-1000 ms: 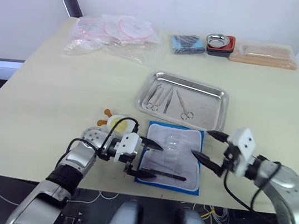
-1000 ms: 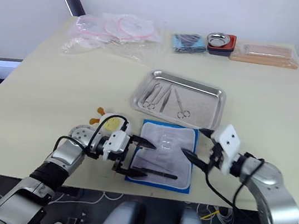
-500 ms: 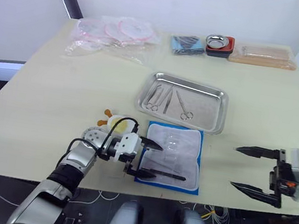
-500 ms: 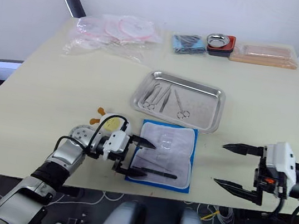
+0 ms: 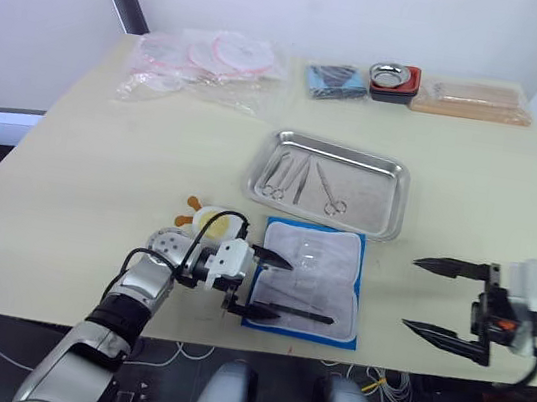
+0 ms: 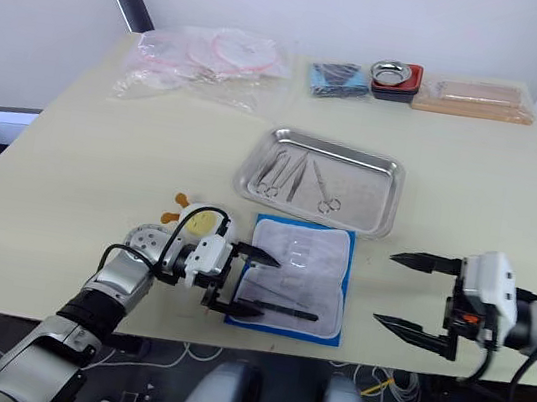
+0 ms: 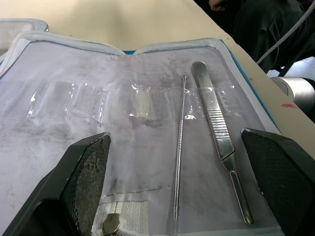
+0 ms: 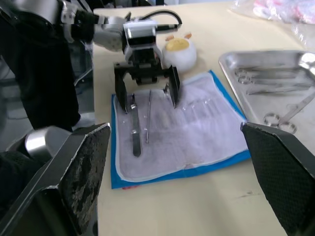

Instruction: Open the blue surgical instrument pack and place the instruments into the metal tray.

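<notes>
The blue surgical instrument pack (image 5: 310, 280) lay unfolded at the bench's near edge, pale lining up, just in front of the metal tray (image 5: 386, 205), which held ring-handled instruments (image 5: 302, 180). A scalpel handle and a thin probe (image 7: 179, 162) remained on the lining. The left gripper (image 5: 269, 284) straddled the pack's left end, jaws spread, empty (the right gripper (image 6: 417, 296) likewise gaped, beside the pack). The pale bench (image 5: 134, 156) met a white wall (image 5: 378, 10); far-edge clutter was hard to make out.

No legible text, label, brand or number appears on any item. The opened bright blue fabric instrument pack (image 5: 309, 280) with pale lining carries no readable print.
</notes>
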Robot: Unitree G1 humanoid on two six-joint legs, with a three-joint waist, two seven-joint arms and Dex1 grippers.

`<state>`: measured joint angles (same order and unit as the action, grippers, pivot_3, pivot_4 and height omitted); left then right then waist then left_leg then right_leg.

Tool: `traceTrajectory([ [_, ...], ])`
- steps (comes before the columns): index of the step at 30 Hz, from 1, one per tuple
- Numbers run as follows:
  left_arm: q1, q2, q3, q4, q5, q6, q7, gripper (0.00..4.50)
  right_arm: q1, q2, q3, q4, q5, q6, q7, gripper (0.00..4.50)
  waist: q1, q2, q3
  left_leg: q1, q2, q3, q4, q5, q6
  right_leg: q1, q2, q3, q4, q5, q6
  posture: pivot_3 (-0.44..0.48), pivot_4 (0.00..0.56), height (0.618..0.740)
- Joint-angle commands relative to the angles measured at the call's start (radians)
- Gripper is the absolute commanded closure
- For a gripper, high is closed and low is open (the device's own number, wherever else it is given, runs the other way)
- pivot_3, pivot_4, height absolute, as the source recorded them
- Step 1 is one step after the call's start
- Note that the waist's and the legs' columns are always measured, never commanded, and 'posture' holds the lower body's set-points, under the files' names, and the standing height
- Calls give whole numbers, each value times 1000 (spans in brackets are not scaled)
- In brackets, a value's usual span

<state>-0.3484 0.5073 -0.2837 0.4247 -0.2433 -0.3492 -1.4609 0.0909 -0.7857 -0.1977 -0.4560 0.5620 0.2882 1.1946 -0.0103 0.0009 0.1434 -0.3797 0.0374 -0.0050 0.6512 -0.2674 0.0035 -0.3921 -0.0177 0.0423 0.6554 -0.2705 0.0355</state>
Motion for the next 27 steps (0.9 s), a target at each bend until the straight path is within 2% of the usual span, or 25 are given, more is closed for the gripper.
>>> traceTrajectory([
  [1,41,9,-56,113,110,12,24,0,-49,57,108,0,-107,-58,-86,57,-1,0,0,0,0,0,0,0,0,0,0,0,0,0,0,0,150,740],
  [7,37,12,-61,116,112,14,18,0,-128,134,295,61,-255,-62,-172,57,1,1,-1,0,0,0,0,0,0,0,0,0,0,0,0,0,150,740],
  [15,30,14,-67,124,118,11,11,0,-205,197,465,202,-419,-122,-223,57,0,2,-2,0,0,1,1,0,0,0,1,0,2,0,0,0,150,740],
  [27,38,19,-63,121,119,11,18,0,-245,255,535,286,-477,-145,-246,57,-2,4,-6,1,0,2,1,0,0,0,1,0,3,0,0,0,150,740],
])
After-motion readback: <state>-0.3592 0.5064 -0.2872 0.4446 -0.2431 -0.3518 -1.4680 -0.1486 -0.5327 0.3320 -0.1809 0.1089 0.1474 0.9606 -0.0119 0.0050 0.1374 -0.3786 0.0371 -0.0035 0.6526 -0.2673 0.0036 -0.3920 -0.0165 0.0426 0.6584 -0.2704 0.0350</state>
